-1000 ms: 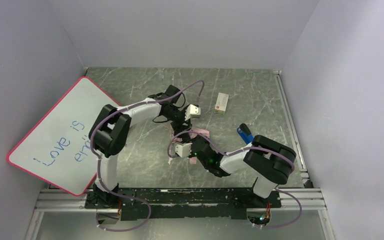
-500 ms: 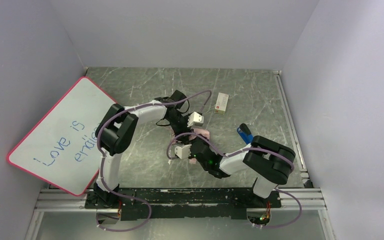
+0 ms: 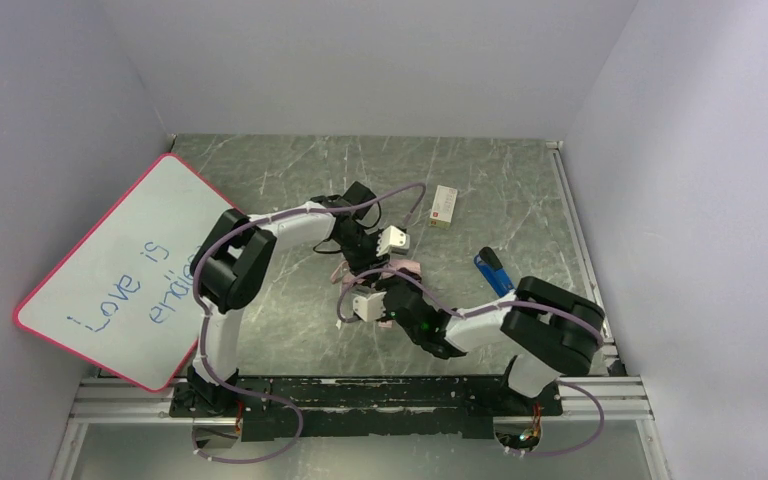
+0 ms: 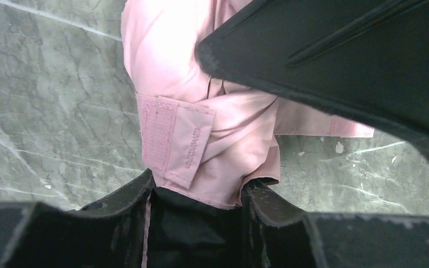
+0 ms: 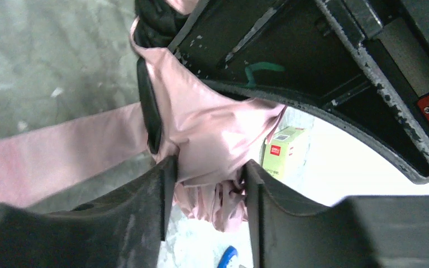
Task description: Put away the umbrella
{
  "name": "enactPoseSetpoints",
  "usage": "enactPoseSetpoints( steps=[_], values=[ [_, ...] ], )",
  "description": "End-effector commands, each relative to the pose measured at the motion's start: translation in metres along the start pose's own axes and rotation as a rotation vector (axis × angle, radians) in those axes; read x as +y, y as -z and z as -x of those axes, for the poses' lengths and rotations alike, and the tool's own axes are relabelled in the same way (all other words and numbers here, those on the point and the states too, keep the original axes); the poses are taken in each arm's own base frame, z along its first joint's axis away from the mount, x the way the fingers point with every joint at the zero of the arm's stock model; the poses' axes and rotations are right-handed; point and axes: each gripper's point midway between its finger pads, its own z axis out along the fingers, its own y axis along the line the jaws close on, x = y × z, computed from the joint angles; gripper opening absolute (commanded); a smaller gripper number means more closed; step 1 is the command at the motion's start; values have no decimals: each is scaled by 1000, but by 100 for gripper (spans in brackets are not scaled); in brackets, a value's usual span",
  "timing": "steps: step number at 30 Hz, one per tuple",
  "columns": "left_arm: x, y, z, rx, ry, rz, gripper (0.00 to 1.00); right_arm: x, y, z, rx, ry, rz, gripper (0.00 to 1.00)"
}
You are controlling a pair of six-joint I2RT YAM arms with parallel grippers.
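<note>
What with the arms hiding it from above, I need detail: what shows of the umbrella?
The umbrella is a collapsed bundle of pale pink fabric, black on its inner face, held over the marbled table. A pink strap with a fastener patch lies across it. The left gripper pinches its fabric and the right gripper is letting go of it.

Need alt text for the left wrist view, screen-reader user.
The left pincer holds the umbrella by its bunched pale pink fabric, between its two black fingers, with the pink fastening strap just above them. A black part of the right arm fills the upper right. The marbled grey-green table shows beneath.
</note>
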Motion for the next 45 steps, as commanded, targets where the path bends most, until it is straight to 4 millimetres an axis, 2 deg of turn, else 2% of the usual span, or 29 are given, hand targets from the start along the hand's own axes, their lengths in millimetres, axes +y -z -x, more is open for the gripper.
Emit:
enactPoseSetpoints(
  steps=[1,5,9,12,14,18,24,28,31,36,40,45],
  values=[
    [-2,-8,-42,154,39,49,5,19,17,-9,10,-14,104,57],
    [-3,-8,-44,162,20,64,5,-1,33,16,-116,-141,95,63],
    [-2,-10,-46,168,30,76,5,-30,64,41,-282,-331,63,63],
    [3,-10,-49,191,23,118,5,-51,91,52,-414,-519,18,63],
    [4,-11,-51,209,0,145,5,-67,108,52,-476,-641,-33,63],
    [6,-9,-51,224,-29,195,5,-98,131,35,-515,-930,-173,63],
    [7,-5,-52,232,-50,250,5,-116,153,14,-534,-1264,-266,63],
    [7,-3,-55,245,-66,306,5,-112,151,-6,-423,-1485,-305,59],
    [10,-1,-61,277,-96,377,5,-96,142,-14,-290,-1580,-288,59],
    [13,1,-73,338,-176,494,5,-67,130,-23,-85,-1609,-251,62],
    [14,3,-72,353,-225,551,5,-64,129,-22,-37,-1604,-231,63],
    [9,4,-71,341,-280,580,5,-69,135,-25,-29,-1646,-247,63]
  ],
)
